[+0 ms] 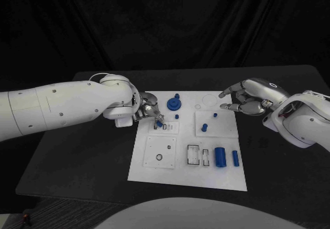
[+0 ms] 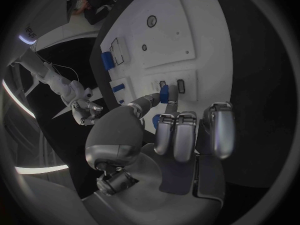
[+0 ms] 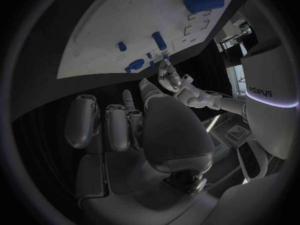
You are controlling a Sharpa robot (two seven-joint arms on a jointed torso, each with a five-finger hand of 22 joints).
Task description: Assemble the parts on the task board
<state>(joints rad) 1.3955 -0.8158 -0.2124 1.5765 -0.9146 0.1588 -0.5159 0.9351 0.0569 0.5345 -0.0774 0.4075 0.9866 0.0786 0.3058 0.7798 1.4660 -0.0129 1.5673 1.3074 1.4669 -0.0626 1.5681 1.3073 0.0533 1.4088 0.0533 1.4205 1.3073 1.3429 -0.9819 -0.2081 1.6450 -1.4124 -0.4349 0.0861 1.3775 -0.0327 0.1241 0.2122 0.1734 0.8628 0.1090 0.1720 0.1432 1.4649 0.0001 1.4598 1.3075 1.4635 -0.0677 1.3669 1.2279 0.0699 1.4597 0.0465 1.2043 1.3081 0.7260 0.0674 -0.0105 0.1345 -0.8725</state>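
Observation:
The white task board (image 1: pixel 185 177) lies in the middle of the black table. My left hand (image 1: pixel 146 110) hovers over the board's upper left and pinches a small blue part (image 1: pixel 159 123) between thumb and a finger. The part hangs just above a small slotted plate (image 1: pixel 168 129). In the left wrist view the pinched blue part (image 2: pixel 164 93) sits close to two dark slots (image 2: pixel 180 85). My right hand (image 1: pixel 246 100) hangs over the board's upper right edge, fingers curled in, holding nothing. The right wrist view shows its curled fingers (image 3: pixel 119 127) with nothing in them.
On the board stand a round blue gear piece (image 1: pixel 174 103), a small peg (image 1: pixel 177 116), and two pegs (image 1: pixel 204 127) on the right plate. A thick blue cylinder (image 1: pixel 220 156) and a thinner one (image 1: pixel 236 158) lie at the lower right. Bare table surrounds the board.

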